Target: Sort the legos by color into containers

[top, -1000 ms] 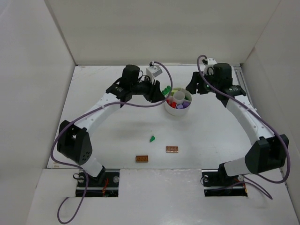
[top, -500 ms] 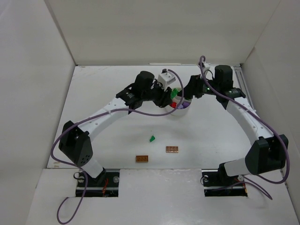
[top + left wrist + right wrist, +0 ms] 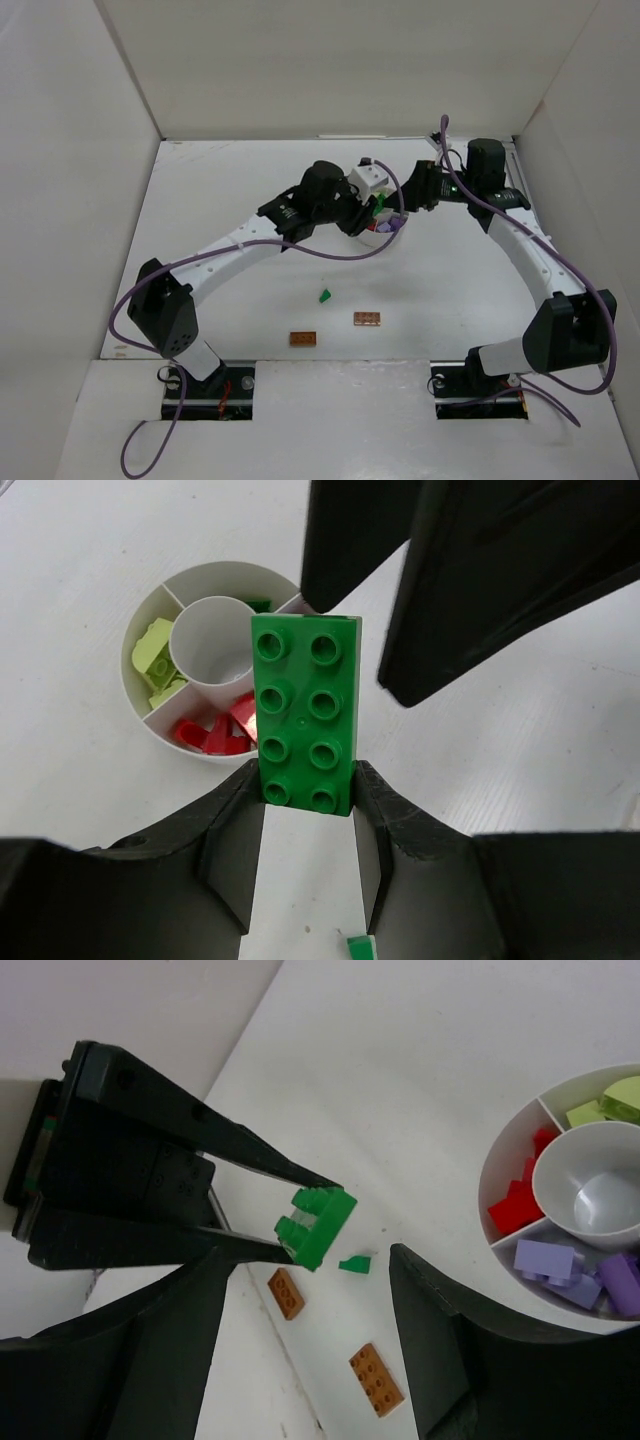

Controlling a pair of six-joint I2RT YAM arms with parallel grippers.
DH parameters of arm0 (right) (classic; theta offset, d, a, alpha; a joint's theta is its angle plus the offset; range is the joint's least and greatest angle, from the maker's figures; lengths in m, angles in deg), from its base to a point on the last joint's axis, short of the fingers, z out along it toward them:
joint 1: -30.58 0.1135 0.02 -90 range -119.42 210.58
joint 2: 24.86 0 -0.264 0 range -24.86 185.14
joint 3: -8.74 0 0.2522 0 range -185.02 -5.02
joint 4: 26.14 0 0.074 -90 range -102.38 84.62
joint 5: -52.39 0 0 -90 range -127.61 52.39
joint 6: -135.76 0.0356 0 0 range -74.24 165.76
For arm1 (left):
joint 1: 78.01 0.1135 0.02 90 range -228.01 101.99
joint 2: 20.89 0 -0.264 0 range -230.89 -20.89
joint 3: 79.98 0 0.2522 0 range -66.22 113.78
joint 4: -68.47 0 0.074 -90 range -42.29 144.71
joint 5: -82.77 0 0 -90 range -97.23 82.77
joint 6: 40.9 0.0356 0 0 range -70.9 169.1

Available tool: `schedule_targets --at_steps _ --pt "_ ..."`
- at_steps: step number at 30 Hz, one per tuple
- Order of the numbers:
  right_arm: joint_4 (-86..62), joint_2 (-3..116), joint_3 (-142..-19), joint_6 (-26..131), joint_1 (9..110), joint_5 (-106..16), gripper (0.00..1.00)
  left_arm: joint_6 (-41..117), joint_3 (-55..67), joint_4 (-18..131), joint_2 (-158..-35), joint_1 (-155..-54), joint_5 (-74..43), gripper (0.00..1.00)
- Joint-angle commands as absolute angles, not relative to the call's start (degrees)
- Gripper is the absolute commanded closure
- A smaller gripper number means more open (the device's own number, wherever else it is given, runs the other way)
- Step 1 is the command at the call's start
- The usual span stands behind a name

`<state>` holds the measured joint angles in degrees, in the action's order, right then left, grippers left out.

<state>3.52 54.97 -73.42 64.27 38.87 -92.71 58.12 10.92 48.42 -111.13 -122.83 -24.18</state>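
Seen from above, a round white divided dish [image 3: 382,240] is sitting near the middle of the tabletop's [image 3: 450,290] far edge. The left gripper [image 3: 377,206] is hanging at the dish's left rim, clamping a green brick [image 3: 377,200]. The right gripper [image 3: 408,200] is hovering close to the dish's right side. Toward the near edge, a small green piece [image 3: 325,296], an orange-brown brick [image 3: 303,339] and a second orange-brown brick [image 3: 367,319] are lying loose, well apart from the dish.

In the left wrist view, the left fingers [image 3: 232,830] are pinching one short end of the green brick. It is a two-by-four, standing up out of the grip with its studs facing the camera. Behind it, the dish is holding yellow-green bricks [image 3: 152,658] in one wedge, red bricks [image 3: 215,732] in the next and a dark green brick [image 3: 258,606] in a far wedge. The right gripper's dark fingers are looming close to the green brick.

In the right wrist view, the right fingers [image 3: 130,1360] are standing wide apart with the green brick between their tips. The left gripper is holding the green brick raised off the tabletop, close beside the dish. Purple bricks [image 3: 545,1258] are lying in the wedge next to the red ones.
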Motion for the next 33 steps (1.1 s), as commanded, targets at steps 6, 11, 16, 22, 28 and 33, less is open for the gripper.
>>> schedule_targets --at_steps 6,11,16,22,28,33 --pt "1.9 55.9 -74.6 64.6 39.5 -97.6 0.49 60.1 11.7 50.0 -109.0 -126.3 -20.9 1.0" --pt "4.1 55.9 -75.7 63.4 40.0 -97.1 0.69 59.6 12.2 50.6 -109.0 -126.8 -19.5 1.0" --pt "6.9 55.4 -76.2 61.4 40.0 -92.0 1.0 58.4 12.2 51.1 -109.0 -126.8 -19.5 1.0" --pt "9.9 54.9 -78.1 59.4 39.3 -83.9 1.0 56.6 10.3 51.1 -107.1 -126.8 -18.2 0.37" --pt "11.4 53.7 -79.5 58.3 36.7 -67.0 1.0 50.8 3.6 53.0 -101.4 -125.7 -16.0 0.0" --pt "8.7 55.0 -78.4 54.2 37.6 -55.8 1.0 38.9 -2.9 53.7 -96.3 -116.1 -21.2 0.0"
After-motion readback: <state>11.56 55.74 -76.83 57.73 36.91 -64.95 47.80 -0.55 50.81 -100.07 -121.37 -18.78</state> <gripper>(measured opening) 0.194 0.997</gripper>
